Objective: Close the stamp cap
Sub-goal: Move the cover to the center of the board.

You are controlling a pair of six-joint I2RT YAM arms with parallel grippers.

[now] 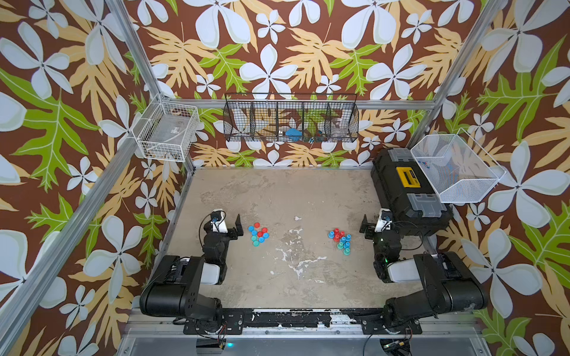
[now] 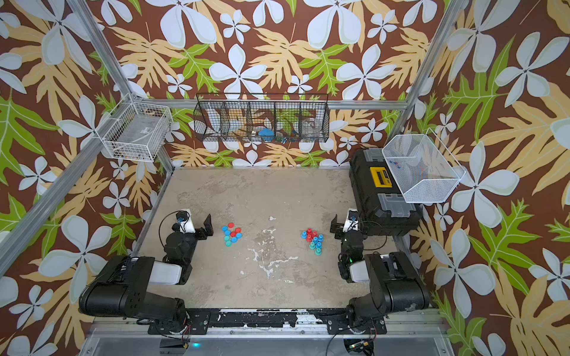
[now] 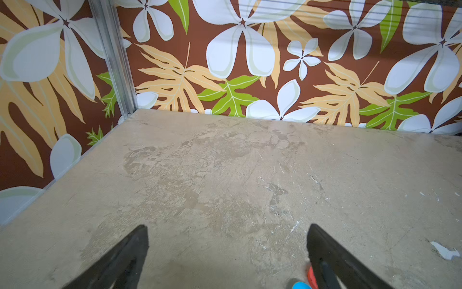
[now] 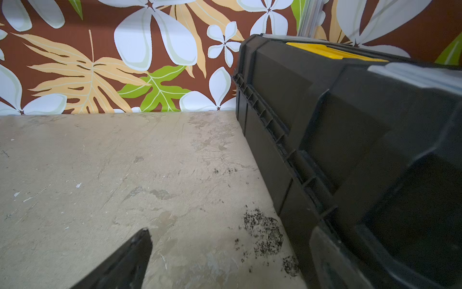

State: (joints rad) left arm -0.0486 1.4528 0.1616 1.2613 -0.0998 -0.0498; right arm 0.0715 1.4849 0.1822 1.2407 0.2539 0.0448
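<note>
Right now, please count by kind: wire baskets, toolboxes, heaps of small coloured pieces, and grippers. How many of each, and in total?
Wire baskets: 3 (white wire basket, black wire basket, white mesh basket)
Toolboxes: 1 (black toolbox)
Heaps of coloured pieces: 2 (left heap, right heap)
Grippers: 2 (left gripper, right gripper)
Total: 8

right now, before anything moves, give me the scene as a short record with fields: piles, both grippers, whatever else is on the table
left pile: round plastic caps in red, blue and teal, clustered beside the left gripper
right pile: small plastic stamps in the same colours, clustered beside the right gripper
left gripper: open, empty
right gripper: open, empty
other: black plastic toolbox with a yellow panel, right rear of the worn beige table
progress: nothing picked up
</note>
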